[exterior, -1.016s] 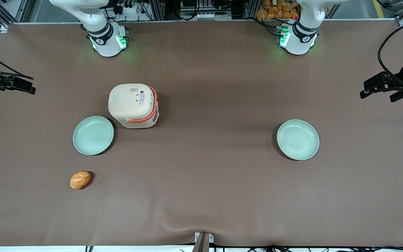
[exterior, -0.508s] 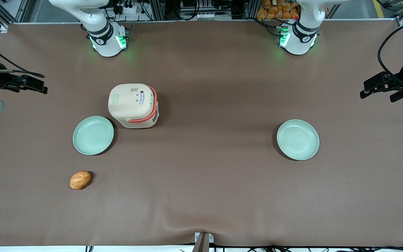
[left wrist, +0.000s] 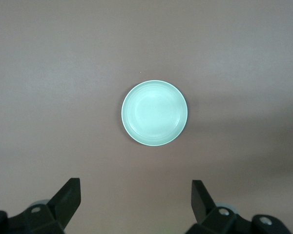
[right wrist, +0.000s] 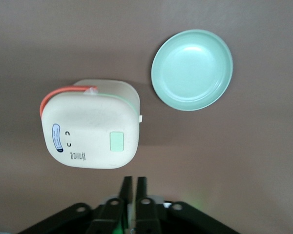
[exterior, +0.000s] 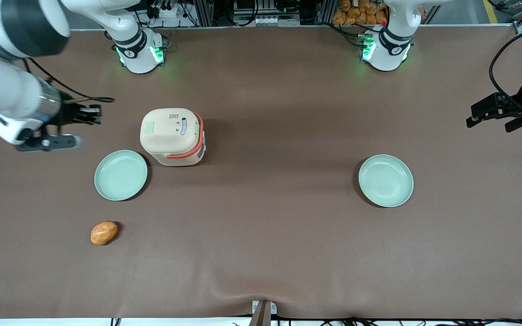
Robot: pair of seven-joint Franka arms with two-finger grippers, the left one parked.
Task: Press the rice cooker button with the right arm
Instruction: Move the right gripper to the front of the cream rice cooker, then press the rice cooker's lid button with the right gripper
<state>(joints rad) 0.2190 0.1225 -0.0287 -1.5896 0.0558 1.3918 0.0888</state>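
Advanced toward the rice cooker (exterior: 172, 136), gripper (right wrist: 134, 185) shows fingers together

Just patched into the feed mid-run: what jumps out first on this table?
The cream rice cooker with its coral handle band stands lid closed, a pale green plate beside it and nearer the front camera. The right arm looms large at the working arm's end, its gripper shut, apart from the cooker and not yet over it. A small orange lump lies nearer the camera than that plate; a second plate sits toward the parked arm's end.
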